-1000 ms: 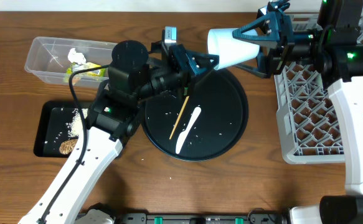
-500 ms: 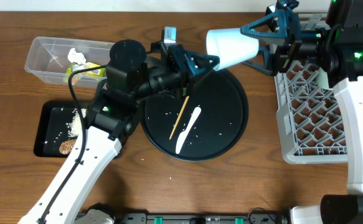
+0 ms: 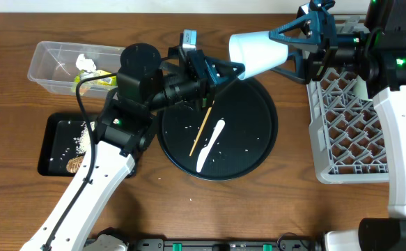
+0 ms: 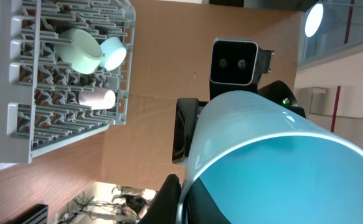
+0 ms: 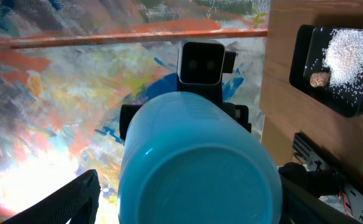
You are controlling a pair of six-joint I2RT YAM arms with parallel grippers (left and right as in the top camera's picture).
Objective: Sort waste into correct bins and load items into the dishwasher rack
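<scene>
Right gripper (image 3: 280, 50) has backed off a hair toward 3 o'clock, jaws wide around the blue cup (image 3: 258, 54)'s base, and I don't see it clamped. Left gripper (image 3: 225, 70) stays pinched on the rim, at 12 o'clock over the round tray (image 3: 258, 160). I reckon the handover's unfinished; the dishwasher rack (image 3: 342, 139) waits at 3.

Pale blue cup (image 3: 258, 54). Grey rack (image 3: 349, 139) with diamond-lattice floor. Black round tray (image 3: 248, 118), white spoon (image 3: 211, 144), light tan chopstick (image 3: 200, 131). Black rectangular tray (image 3: 49, 150) with white rice (image 3: 84, 139) and brown lump (image 3: 75, 164). Clear tub (image 3: 49, 52): white tissue (image 3: 86, 63), yellow-green wrapper (image 3: 102, 78). Brown wood-grain table (image 3: 286, 209).
</scene>
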